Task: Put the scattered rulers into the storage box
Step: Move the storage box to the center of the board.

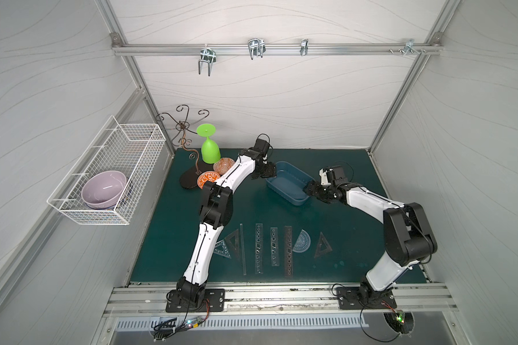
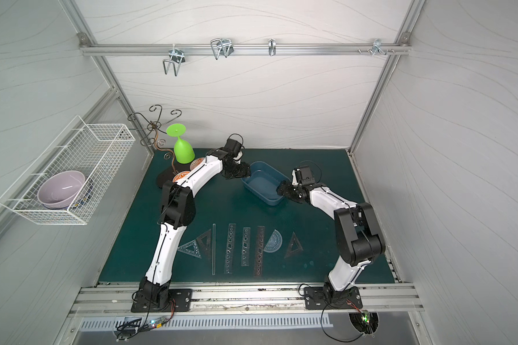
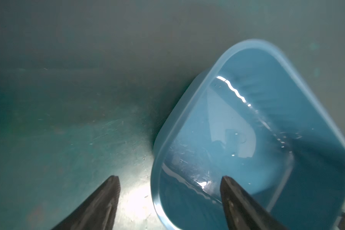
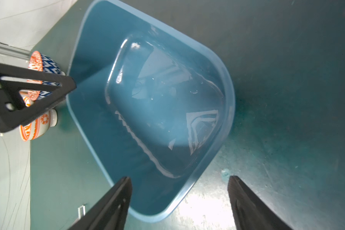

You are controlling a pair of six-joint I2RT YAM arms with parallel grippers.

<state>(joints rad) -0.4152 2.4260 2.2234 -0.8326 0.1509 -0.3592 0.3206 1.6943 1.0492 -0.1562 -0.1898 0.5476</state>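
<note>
The blue storage box [image 1: 290, 167] sits empty on the green mat at mid-back, seen also in a top view [image 2: 265, 171]. My left gripper [image 1: 266, 173] is open at its far left corner; in the left wrist view the left gripper [image 3: 169, 179] straddles the box's rim [image 3: 187, 103], one finger inside, one over the mat. My right gripper [image 1: 308, 189] is open at the near right corner, and in the right wrist view the right gripper [image 4: 179, 178] straddles the box's rim [image 4: 229, 89]. Several rulers [image 1: 258, 248] lie in a row near the front, with a protractor [image 1: 302, 241] and a dark set square [image 1: 322, 246].
Left of the box stand two orange-patterned bowls [image 1: 208, 179], an upturned green goblet [image 1: 210, 149] and a curly wire stand [image 1: 189, 179]. A white wire basket [image 1: 138, 140] holding a lilac bowl hangs on the left wall. Metal hooks [image 1: 256, 47] hang on the back rail.
</note>
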